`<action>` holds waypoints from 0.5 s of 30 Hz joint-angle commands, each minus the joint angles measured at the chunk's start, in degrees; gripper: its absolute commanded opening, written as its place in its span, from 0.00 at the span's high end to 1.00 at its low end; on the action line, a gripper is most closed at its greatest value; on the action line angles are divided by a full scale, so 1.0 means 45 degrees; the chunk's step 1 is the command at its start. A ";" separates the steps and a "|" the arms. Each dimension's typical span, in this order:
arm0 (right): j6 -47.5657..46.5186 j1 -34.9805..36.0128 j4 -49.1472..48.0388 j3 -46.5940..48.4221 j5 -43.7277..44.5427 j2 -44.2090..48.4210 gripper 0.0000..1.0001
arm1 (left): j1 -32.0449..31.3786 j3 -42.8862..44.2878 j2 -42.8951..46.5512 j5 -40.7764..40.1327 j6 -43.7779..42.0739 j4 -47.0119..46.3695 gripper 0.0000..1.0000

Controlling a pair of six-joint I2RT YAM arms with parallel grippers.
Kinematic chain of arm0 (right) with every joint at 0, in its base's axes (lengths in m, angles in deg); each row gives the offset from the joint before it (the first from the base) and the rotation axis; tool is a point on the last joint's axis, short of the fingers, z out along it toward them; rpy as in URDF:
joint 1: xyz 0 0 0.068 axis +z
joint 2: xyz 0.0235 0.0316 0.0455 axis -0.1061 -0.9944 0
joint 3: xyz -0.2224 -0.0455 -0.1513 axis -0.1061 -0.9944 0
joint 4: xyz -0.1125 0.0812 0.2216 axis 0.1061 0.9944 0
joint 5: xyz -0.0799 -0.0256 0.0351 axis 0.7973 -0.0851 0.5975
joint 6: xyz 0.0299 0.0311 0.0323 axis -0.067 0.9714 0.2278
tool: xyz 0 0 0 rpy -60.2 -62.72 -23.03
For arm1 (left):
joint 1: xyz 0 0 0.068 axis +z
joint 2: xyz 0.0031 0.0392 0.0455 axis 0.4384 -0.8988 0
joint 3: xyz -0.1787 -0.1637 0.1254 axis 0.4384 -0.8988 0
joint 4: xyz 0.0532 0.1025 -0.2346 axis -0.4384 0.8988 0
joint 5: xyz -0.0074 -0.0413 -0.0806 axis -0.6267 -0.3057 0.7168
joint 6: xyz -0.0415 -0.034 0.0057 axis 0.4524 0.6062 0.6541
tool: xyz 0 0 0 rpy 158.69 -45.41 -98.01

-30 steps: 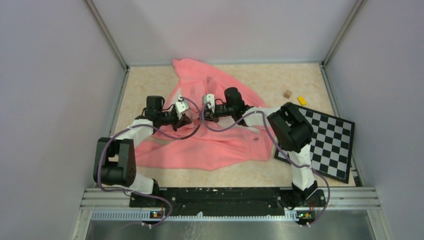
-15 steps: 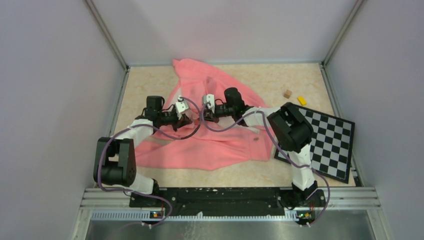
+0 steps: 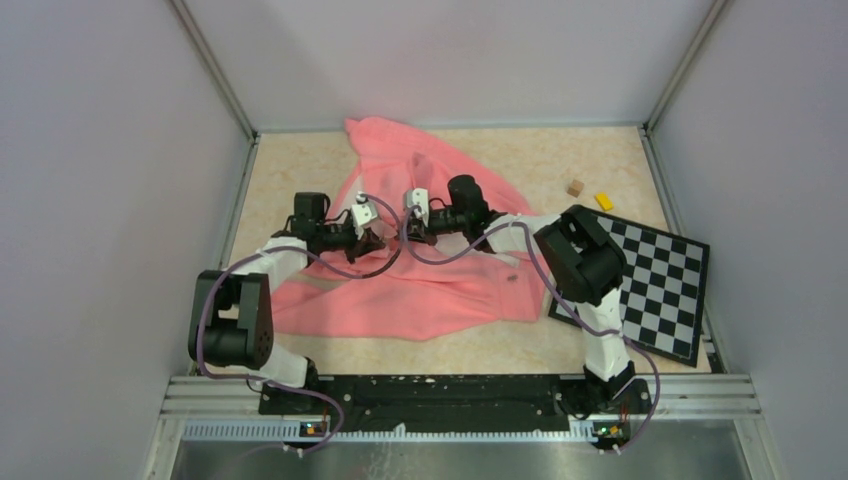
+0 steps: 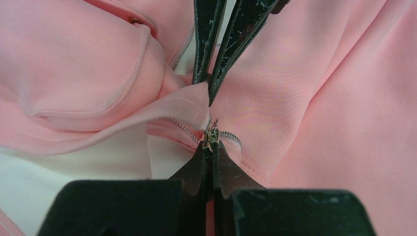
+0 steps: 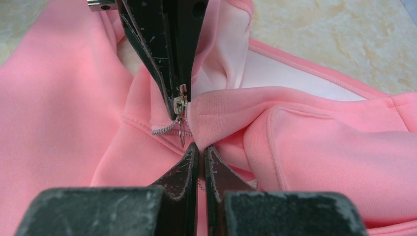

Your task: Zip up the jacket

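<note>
My left gripper (image 4: pixel 210 147) is closed tight on the little metal zip slider (image 4: pixel 211 133), and the pink jacket (image 3: pixel 420 295) lies spread out all round that slider. Just to the right of the slider my right gripper (image 5: pixel 200 146) is closed too, pinching the cloth edge (image 5: pixel 216 110) that touches the slider, so the two grippers meet nose to nose there and both are just as near. The zip teeth (image 4: pixel 182 127) run off from the slider to both sides, and I think the next pull must follow that line while the right gripper holds the cloth.
</note>
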 commanded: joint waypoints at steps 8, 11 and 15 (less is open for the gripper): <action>-0.0584 0.0241 0.0259 0.0576 -0.0022 0.0257 1.00 | 0.0036 0.0352 0.0056 0.0475 -0.0048 0.0140 1.00; -0.0364 0.0125 -0.0042 0.0340 -0.0010 0.0308 1.00 | 0.0036 0.0266 0.0183 0.0485 -0.0020 0.0066 1.00; -0.0133 0.0072 -0.0469 0.0207 -0.0082 0.0348 1.00 | 0.0036 0.0238 0.0135 0.0470 -0.0015 -0.0003 1.00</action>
